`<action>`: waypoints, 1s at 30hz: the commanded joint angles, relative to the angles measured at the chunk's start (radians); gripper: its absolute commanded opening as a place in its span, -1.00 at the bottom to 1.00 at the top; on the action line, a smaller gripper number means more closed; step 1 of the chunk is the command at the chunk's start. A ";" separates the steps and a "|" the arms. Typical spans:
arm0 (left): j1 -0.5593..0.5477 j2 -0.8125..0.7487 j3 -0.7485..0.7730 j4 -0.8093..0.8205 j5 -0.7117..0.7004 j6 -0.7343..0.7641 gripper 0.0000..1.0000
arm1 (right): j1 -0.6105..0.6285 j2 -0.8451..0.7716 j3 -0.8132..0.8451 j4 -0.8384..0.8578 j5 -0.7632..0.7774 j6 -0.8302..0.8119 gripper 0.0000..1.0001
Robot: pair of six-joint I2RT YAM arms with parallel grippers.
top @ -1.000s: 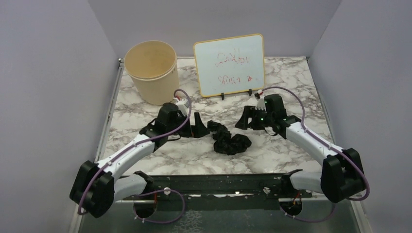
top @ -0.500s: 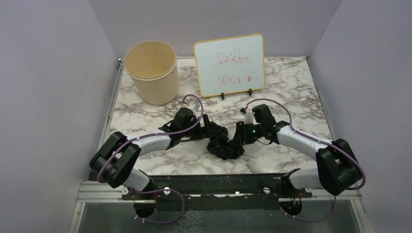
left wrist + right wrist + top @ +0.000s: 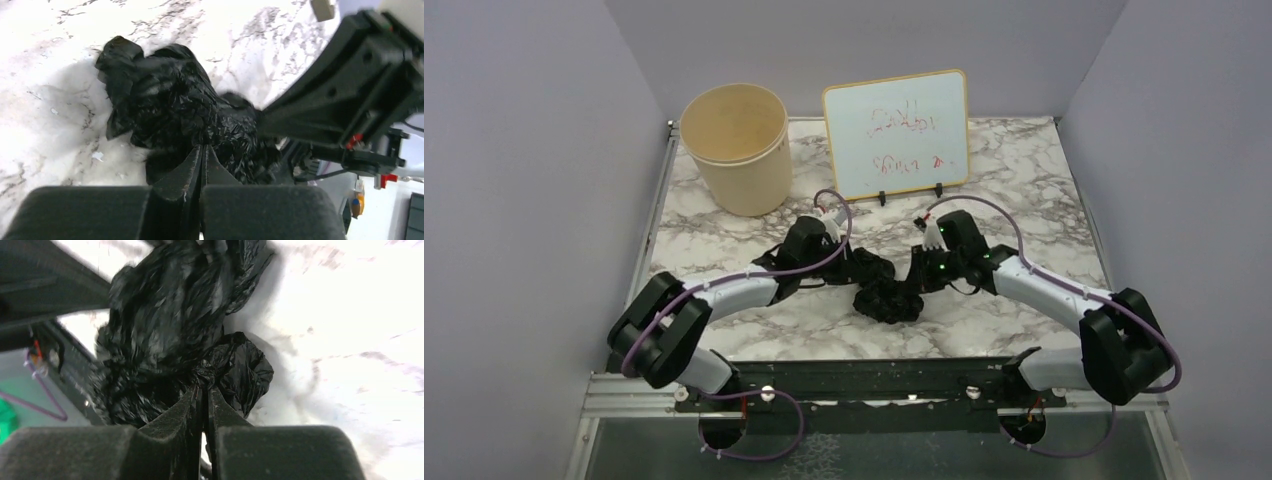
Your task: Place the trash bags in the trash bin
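Observation:
The black crinkly trash bags [image 3: 882,288] lie bunched on the marble table between both arms, also seen in the left wrist view [image 3: 170,107] and the right wrist view [image 3: 170,340]. My left gripper [image 3: 202,146] is shut, its tips pinching a fold at the bags' left side [image 3: 852,265]. My right gripper [image 3: 203,385] is shut on a knot of the bags from the right [image 3: 916,275]. The cream trash bin [image 3: 735,146] stands upright at the far left, apart from both grippers, its mouth open.
A white whiteboard [image 3: 896,133] with red writing stands on a stand beside the bin at the back. Grey walls close in the left, right and rear. A metal rail [image 3: 864,385] runs along the near table edge [image 3: 724,345].
Both arms moved inward to the bags. Both grippers went from open to shut on the black plastic, which bunched up tighter between them.

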 commanded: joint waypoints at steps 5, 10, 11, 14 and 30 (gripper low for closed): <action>-0.006 -0.312 -0.041 -0.078 -0.100 0.113 -1.00 | 0.008 -0.037 0.187 -0.097 0.255 -0.026 -0.77; -0.006 -0.368 -0.025 -0.133 -0.094 0.139 -1.00 | 0.009 -0.109 0.128 0.005 0.284 -0.007 -0.90; -0.006 -0.372 -0.027 -0.143 -0.095 0.141 -1.00 | 0.009 -0.123 0.132 -0.013 0.326 -0.012 -0.95; -0.006 -0.370 -0.038 -0.193 -0.164 0.115 0.67 | 0.009 -0.171 0.130 0.004 0.325 -0.078 -0.96; -0.007 -0.002 0.122 -0.193 0.056 0.201 0.05 | 0.070 -0.092 0.047 0.109 0.088 -0.078 -0.99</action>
